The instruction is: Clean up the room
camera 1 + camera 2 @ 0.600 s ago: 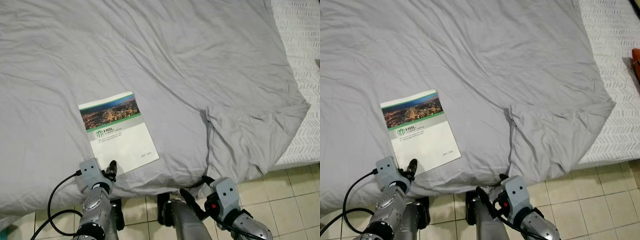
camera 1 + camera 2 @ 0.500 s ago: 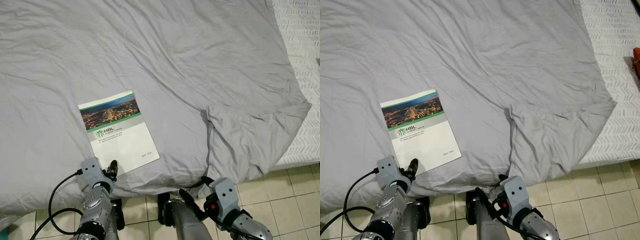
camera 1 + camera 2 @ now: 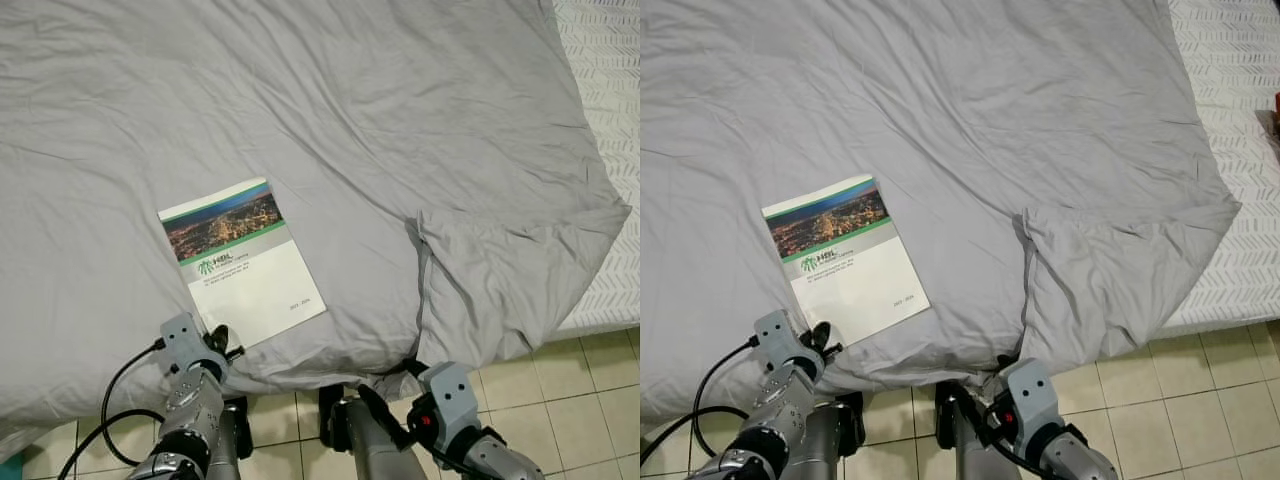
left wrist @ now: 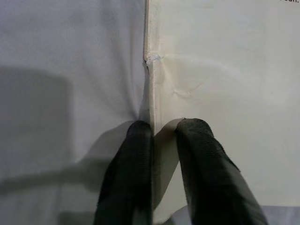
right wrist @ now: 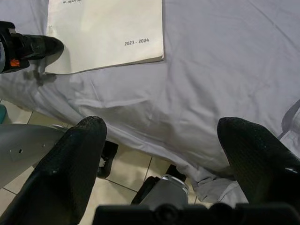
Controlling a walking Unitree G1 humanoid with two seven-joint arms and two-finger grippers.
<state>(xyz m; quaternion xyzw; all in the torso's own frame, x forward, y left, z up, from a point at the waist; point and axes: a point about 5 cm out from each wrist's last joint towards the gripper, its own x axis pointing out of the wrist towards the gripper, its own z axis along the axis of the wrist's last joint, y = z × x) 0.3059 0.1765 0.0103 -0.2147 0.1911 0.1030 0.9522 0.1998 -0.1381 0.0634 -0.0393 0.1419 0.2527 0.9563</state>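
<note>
Since 0.6 s earlier the whole view had slid slightly, a camera shift, and the left gripper (image 3: pixel 222 335) was still at the near corner of the white booklet with a city-night photo and green stripe on its cover (image 3: pixel 243 262), where before one fingertip was already over that corner. From the left wrist view the two black fingers (image 4: pixel 129 173) were nearly closed, pinching the booklet's (image 4: pixel 225 93) corner at its spine edge, one finger on the sheet side and one on the cover; the cover was creased just beyond the tips. The booklet lay flat on the wrinkled grey bed sheet (image 3: pixel 330 120), near the bed's front edge, tilted a little. Right gripper (image 5: pixel 168 140) hung low over the beige tiled floor (image 3: pixel 560 380) at the bed's edge, fingers spread wide apart, holding nothing. A white patterned mattress cover (image 3: pixel 615 110) showed past the sheet on the right.
</note>
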